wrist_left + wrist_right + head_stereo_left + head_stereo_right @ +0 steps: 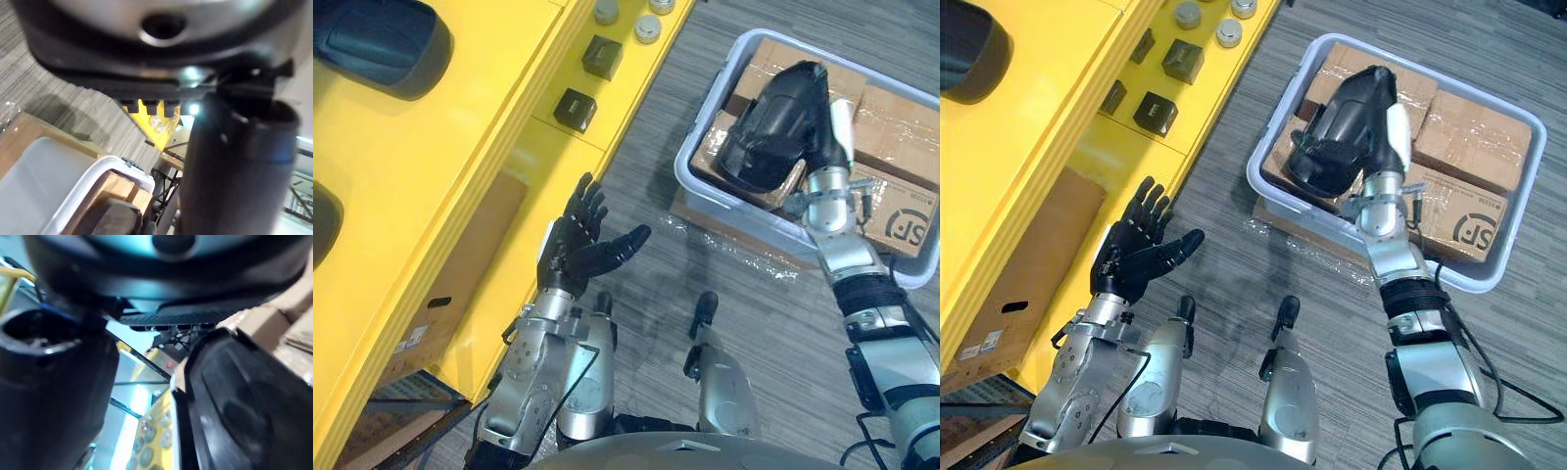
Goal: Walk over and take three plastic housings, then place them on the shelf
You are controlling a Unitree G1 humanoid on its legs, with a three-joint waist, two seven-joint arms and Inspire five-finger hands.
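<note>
Apparently the job is well on. At far left two dark housings (377,44) lie on the yellow shelf (460,147). Both are cut off by the picture's edge, so I judge them placed but cannot be sure they match the task's part. Lower on the shelf sit small black blocks (576,108) and grey discs (648,29), too small to name.

Next, the left hand (576,240) hangs beside the shelf, palm up, fingers spread, empty. To the right, a third housing (773,122) stands tilted over the boxes (901,127) in the grey bin (734,211). I cannot tell whether it rests on them or is lifted clear. The right hand (840,132) lies against its right side, mostly hidden behind it, so its grip cannot be read. The right wrist view shows the black shell close by. What is under way, by my reckoning, is releasing this one into the bin.
</note>
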